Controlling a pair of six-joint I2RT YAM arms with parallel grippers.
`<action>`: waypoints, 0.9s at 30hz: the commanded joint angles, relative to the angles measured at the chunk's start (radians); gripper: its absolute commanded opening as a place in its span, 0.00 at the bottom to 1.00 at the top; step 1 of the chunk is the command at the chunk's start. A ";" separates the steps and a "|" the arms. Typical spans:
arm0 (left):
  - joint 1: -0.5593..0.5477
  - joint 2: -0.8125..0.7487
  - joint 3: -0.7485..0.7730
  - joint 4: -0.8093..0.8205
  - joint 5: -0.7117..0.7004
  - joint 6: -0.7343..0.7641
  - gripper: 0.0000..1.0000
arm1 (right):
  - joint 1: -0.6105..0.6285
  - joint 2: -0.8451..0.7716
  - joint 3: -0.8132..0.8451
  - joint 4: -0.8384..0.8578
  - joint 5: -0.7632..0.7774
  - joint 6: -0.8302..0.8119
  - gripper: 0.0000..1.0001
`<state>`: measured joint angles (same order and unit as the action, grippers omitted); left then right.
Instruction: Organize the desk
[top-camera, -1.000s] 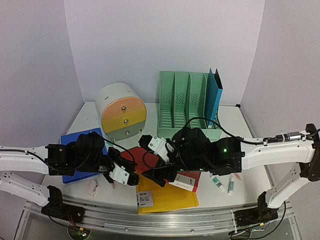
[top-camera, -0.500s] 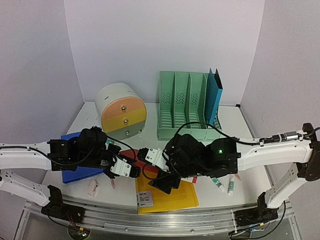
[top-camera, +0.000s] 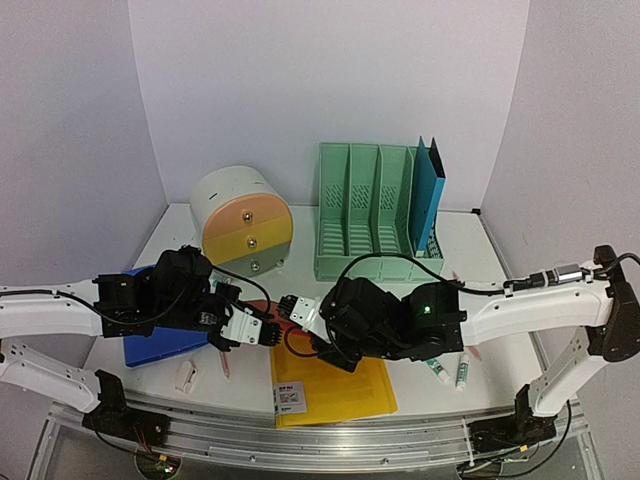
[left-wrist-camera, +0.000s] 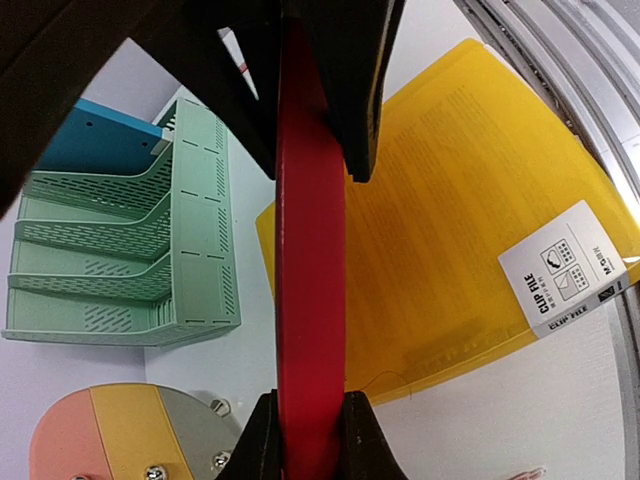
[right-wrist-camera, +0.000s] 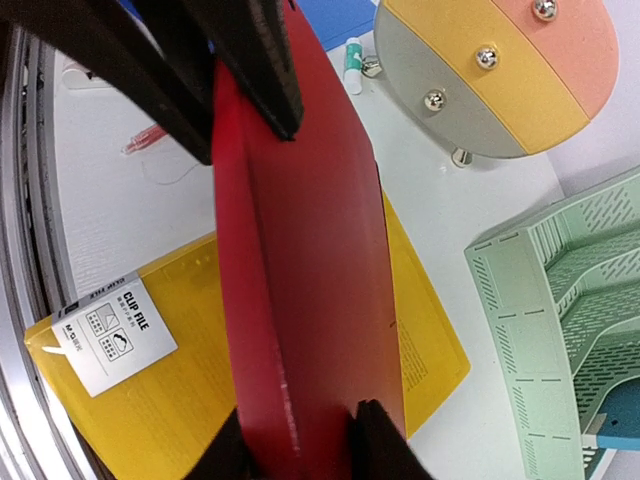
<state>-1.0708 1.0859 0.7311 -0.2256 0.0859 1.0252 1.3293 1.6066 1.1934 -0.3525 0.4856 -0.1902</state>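
A red folder (left-wrist-camera: 310, 250) stands on edge above the white desk (top-camera: 180, 235), held from both ends. My left gripper (left-wrist-camera: 310, 440) is shut on one edge, fingers pressed to both faces. My right gripper (right-wrist-camera: 305, 445) is closed on the opposite edge of the red folder (right-wrist-camera: 300, 250). In the top view the two grippers meet at the desk's front middle, left gripper (top-camera: 272, 328) and right gripper (top-camera: 288, 312), with only a sliver of the red folder (top-camera: 262, 306) showing between them.
A yellow clip file (top-camera: 335, 385) lies flat under the grippers. A green file rack (top-camera: 375, 210) with a blue folder (top-camera: 428, 195) stands at the back, a round drawer unit (top-camera: 245, 220) to its left. A blue book (top-camera: 150, 340), white eraser (top-camera: 185, 375) and two tubes (top-camera: 435, 368) lie nearby.
My right gripper moved left and closed onto the red folder. The folder went from being held by the left gripper alone to being held by both grippers. The left gripper shifted slightly back, still holding.
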 joint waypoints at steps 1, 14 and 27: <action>-0.011 -0.051 0.098 0.097 0.112 -0.078 0.00 | -0.040 -0.015 0.017 -0.022 0.074 0.003 0.19; 0.070 -0.148 0.217 0.222 0.004 -0.374 1.00 | -0.176 -0.238 0.125 -0.039 -0.128 0.048 0.00; 0.347 -0.122 0.446 0.144 0.308 -1.054 1.00 | -0.358 -0.398 0.184 0.485 -0.548 0.106 0.00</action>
<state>-0.7486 0.9513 1.1351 -0.0703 0.2590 0.2467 0.9929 1.2772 1.3166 -0.2194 0.1286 -0.1150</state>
